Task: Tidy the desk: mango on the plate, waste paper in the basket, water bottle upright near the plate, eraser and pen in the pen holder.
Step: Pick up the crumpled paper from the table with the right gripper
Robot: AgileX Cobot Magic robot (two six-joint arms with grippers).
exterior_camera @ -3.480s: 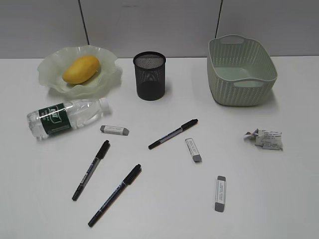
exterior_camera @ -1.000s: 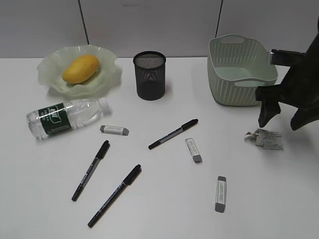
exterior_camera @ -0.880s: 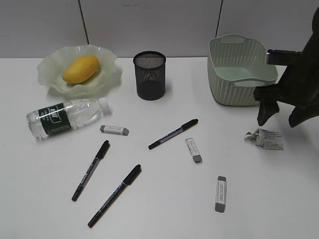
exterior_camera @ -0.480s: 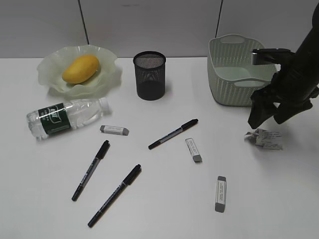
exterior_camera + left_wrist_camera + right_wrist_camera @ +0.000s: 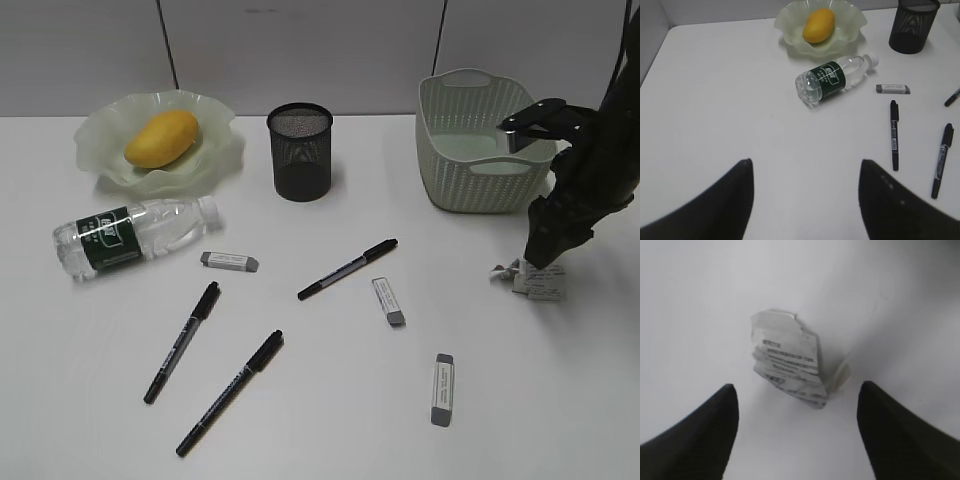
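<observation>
Grey partition panels back a plain white worktop (image 5: 320, 430) that carries everything. At far left the ruffled pale green glass plate (image 5: 215, 160) holds the mango (image 5: 162, 138), lying on its side in the dish. Just in front of the plate the water bottle (image 5: 135, 236) lies flat, its white cap pointing right toward the plate's near edge. A grey eraser (image 5: 229, 262) rests just right of the cap. Two black pens lie nearer the front edge: the left pen (image 5: 182, 341) and the front pen (image 5: 230, 392), both slanting up to the right. The left gripper (image 5: 805, 200) shows only in its wrist view, above bare worktop at the left end with its jaws spread apart and nothing between them.

Behind the middle stands the black wire-mesh pen holder (image 5: 300, 152), upright; whether anything is inside cannot be made out through the mesh. In front of it a third pen (image 5: 347, 269) lies slanted, with a second eraser (image 5: 389, 301) just right of its lower half and a third eraser (image 5: 442, 388) farther forward.

At right the sage-green basket (image 5: 470, 185) sits upright by the back wall. In front of it the waste paper (image 5: 530, 280) lies crumpled on the worktop. The right gripper (image 5: 545, 252) points down right over it; in the wrist view its jaws stand released, one on each side of the scrap, not touching it.
</observation>
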